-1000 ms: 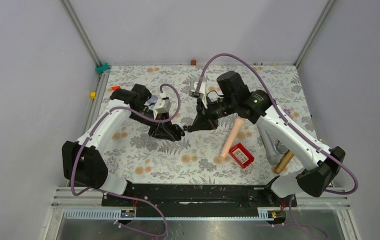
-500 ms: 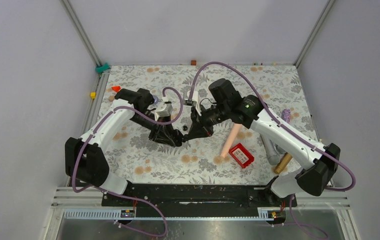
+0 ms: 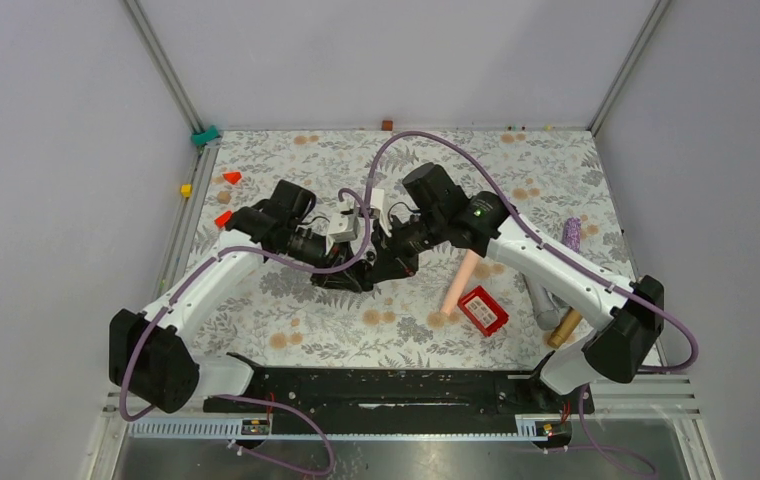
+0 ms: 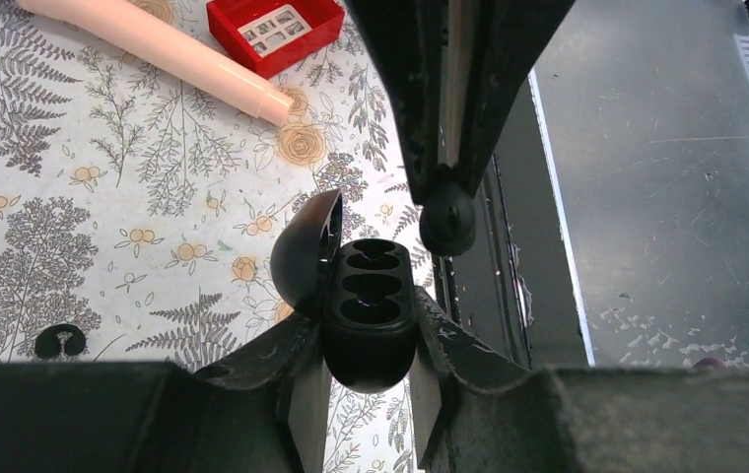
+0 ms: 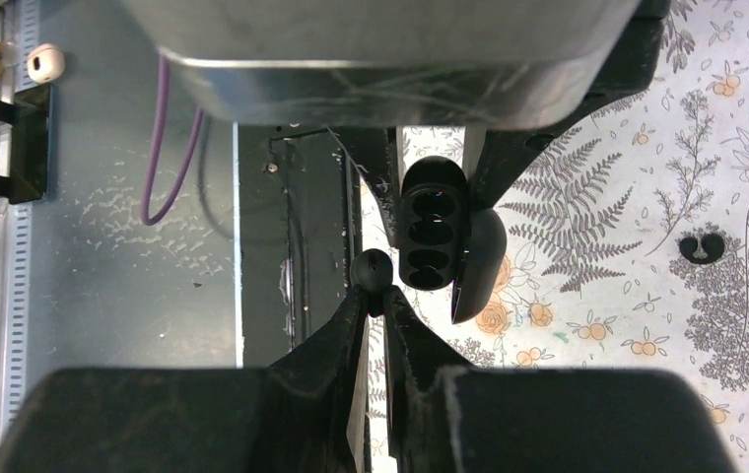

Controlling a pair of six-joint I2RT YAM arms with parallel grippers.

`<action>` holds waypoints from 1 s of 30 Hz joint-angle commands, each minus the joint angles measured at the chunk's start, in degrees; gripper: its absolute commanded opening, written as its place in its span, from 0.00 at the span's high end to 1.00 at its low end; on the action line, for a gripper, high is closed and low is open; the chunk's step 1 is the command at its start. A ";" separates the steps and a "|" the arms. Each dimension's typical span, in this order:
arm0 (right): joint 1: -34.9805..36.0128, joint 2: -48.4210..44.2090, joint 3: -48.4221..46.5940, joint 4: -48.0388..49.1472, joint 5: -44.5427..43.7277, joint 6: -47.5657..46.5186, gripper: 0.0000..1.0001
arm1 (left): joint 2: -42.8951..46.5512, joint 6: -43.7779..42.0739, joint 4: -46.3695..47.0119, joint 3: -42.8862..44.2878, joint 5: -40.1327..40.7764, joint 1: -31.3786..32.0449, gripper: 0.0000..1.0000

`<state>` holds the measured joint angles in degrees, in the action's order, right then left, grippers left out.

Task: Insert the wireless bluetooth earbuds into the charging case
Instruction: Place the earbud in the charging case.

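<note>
My left gripper [image 4: 367, 320] is shut on the charging case [image 4: 368, 315], a glossy black oval held above the floral mat. Its lid [image 4: 306, 251] stands open to the left and the dark wells show. My right gripper [image 5: 375, 293] is shut on one black earbud [image 5: 372, 269] at its fingertips. That earbud [image 4: 447, 219] hangs just beside the case's far right rim, apart from the wells. In the right wrist view the case [image 5: 431, 230] sits right of the bud. A second small black earbud [image 5: 701, 246] lies on the mat. From above, both grippers [image 3: 366, 272] meet mid-table.
A pink cylinder [image 3: 463, 275] and a red box [image 3: 483, 309] lie right of the grippers. Grey tubes [image 3: 539, 290] and a wooden peg [image 3: 568, 322] sit by the right arm. Small red blocks [image 3: 231, 177] lie at back left. The black base rail [image 3: 386, 385] runs along the near edge.
Both arms have closed in on each other: the left gripper with the case moved right, and the right gripper with the earbud moved left and nearer, ending beside the case.
</note>
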<state>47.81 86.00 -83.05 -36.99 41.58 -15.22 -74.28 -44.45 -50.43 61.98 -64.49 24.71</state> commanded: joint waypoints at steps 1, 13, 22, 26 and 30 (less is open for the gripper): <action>1.14 0.67 -1.14 0.07 -0.93 -1.07 0.89 | -0.20 -0.15 1.11 2.00 -0.13 0.98 1.00; 1.66 0.86 0.17 2.00 -4.34 -1.48 0.89 | -0.98 -6.81 -6.06 3.73 -3.00 1.51 1.00; 2.47 0.86 0.30 2.82 -3.54 -0.79 0.89 | -1.46 -7.36 -6.80 4.03 -3.41 1.56 1.00; 3.35 1.35 0.34 2.79 -3.58 -0.99 0.88 | -1.53 -7.32 -6.83 4.07 -3.40 1.56 1.00; 4.01 2.23 0.02 2.43 -3.85 -1.16 0.88 | -1.40 -7.30 -6.79 4.04 -3.48 1.55 1.00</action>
<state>49.87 86.89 -82.94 -35.86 37.93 -15.81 -75.61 -50.19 -57.54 63.61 -65.73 25.89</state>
